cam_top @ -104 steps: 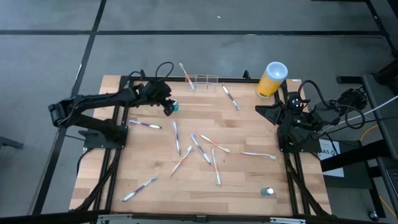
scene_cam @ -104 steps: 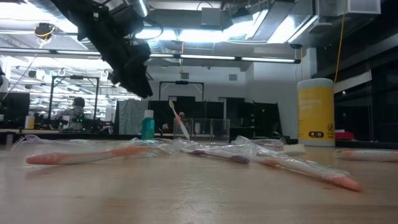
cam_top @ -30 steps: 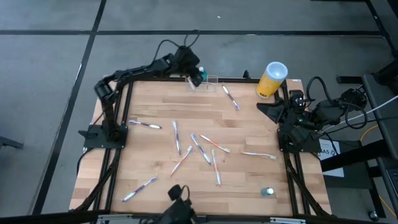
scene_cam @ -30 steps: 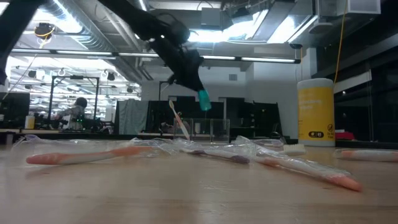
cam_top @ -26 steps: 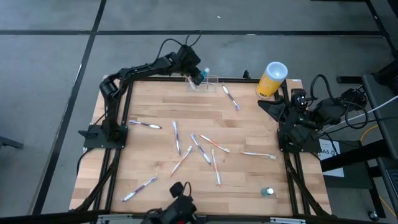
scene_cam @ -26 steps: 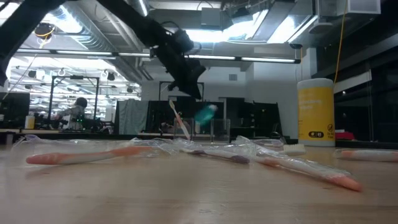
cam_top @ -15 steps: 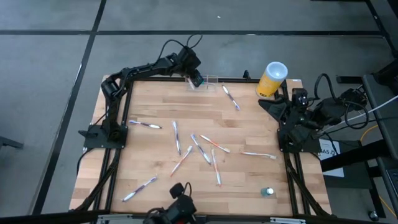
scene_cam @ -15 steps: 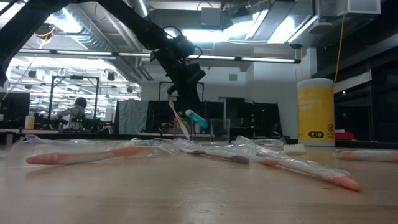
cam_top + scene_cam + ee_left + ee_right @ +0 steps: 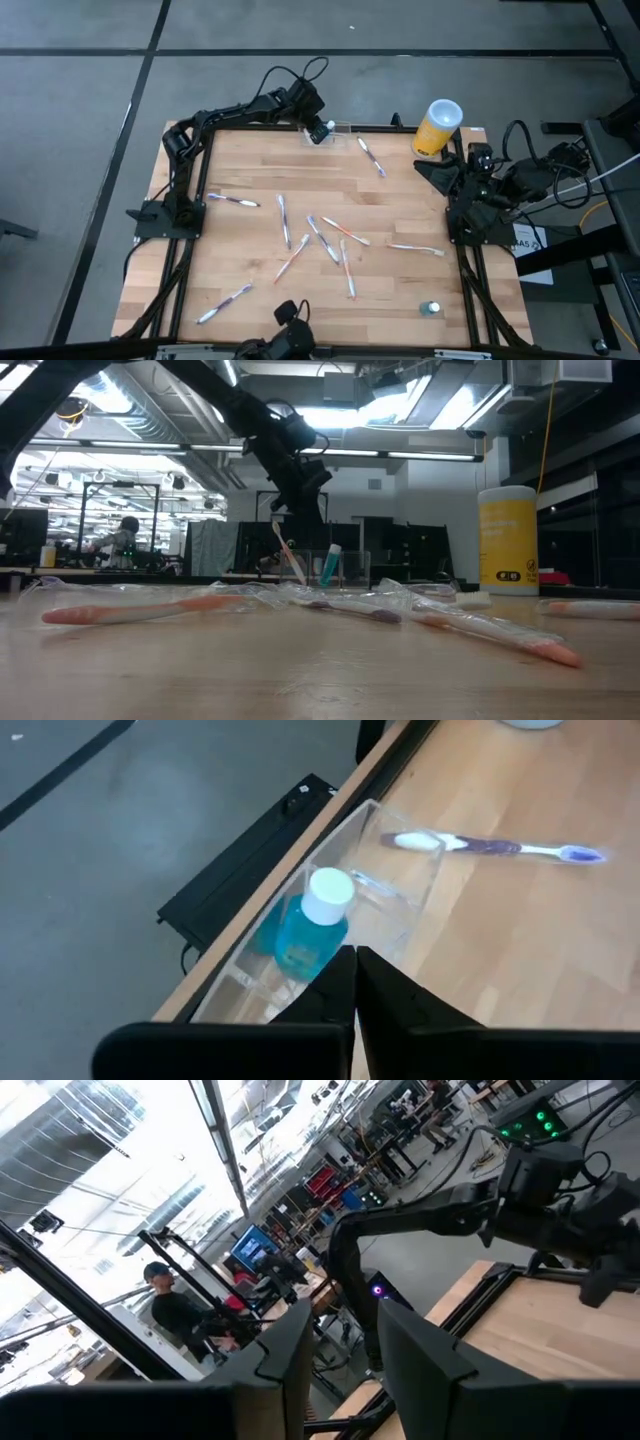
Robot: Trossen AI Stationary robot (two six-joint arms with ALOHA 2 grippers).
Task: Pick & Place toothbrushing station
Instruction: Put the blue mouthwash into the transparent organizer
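The toothbrushing station (image 9: pixel 341 128), a low see-through holder, stands at the table's far edge. A small blue bottle with a white cap (image 9: pixel 305 925) stands inside it, leaning on a wall (image 9: pixel 400 885); in the low view the bottle (image 9: pixel 330 565) stands beside a toothbrush (image 9: pixel 288 555) that leans out of the holder. My left gripper (image 9: pixel 355 970) hovers shut just above the holder (image 9: pixel 350 568), touching nothing. My right gripper (image 9: pixel 345 1342) waits open at the table's right edge (image 9: pixel 432 176).
Several wrapped toothbrushes (image 9: pixel 325 240) lie scattered over the middle of the wooden table, and one (image 9: pixel 371 157) lies near the holder. A yellow cylinder with a white top (image 9: pixel 437 127) stands at the far right. Another small bottle (image 9: pixel 430 309) sits near the front right corner.
My left gripper has let go of the blue bottle above the holder. The bottle has fallen, landed tilted inside the holder, and now stands nearly upright in it. The gripper had first moved above the holder.
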